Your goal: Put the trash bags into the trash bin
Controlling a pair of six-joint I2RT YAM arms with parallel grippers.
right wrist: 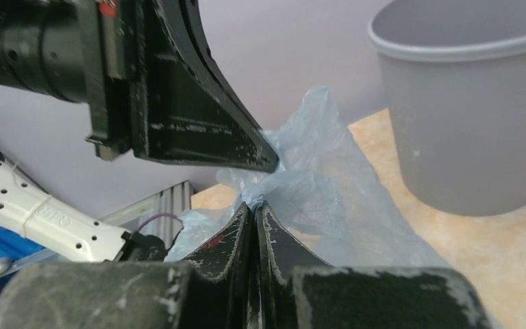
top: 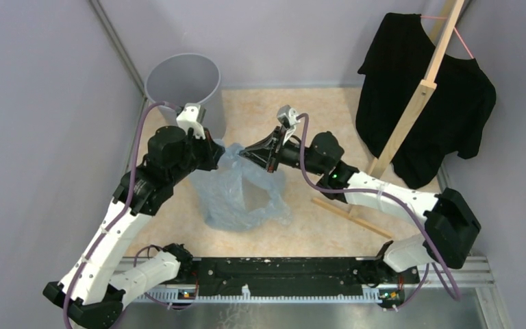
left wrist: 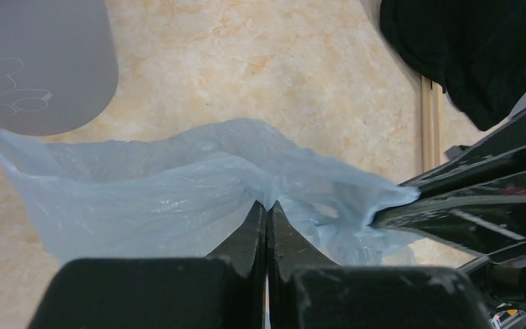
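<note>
Left gripper (left wrist: 267, 207): clenched on the trash bag (top: 240, 195) rim, just beside the trash bin (top: 181, 81).
Right gripper (right wrist: 255, 205): clenched on the same rim, farther from the bin.
Trash bag: outside the bin, near its base.

Left gripper (left wrist: 267, 207) at bottom centre, jaws pressed together on a fold of the pale blue trash bag (left wrist: 164, 185) spread across mid-frame, right gripper (left wrist: 411, 199) in from the right edge with its tip on the same bag, grey bin (left wrist: 38, 62) upper left, black shirt (left wrist: 479, 55) upper right.
</note>
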